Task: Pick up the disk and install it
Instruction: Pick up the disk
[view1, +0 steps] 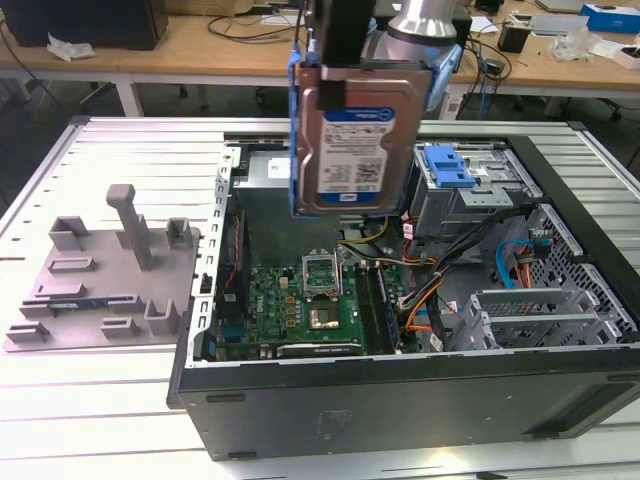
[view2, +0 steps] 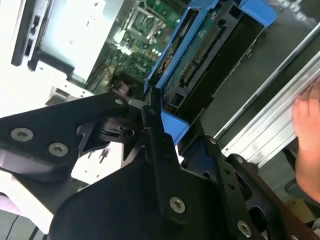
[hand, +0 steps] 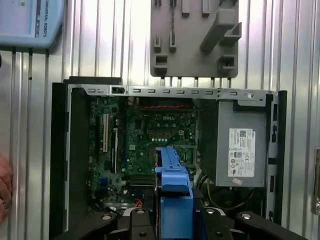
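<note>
At the exterior view's left, a grey moulded tray (view1: 105, 270) lay on the ribbed desk (view1: 90, 410). Just to its right sat the open computer case (view1: 400, 400). Over the motherboard, the tool (view1: 335, 85) was clamped on the disk (view1: 355, 140), which it held upright in the air, label showing. Farther right was a blue drive bay (view1: 445, 165).

The exterior view's top cuts off the arm (view1: 425, 20), the gripper (view1: 335, 88) covers the top of the disk (view1: 355, 145), and a blurred hand (view2: 307, 135) is cropped in the second wrist view.
</note>
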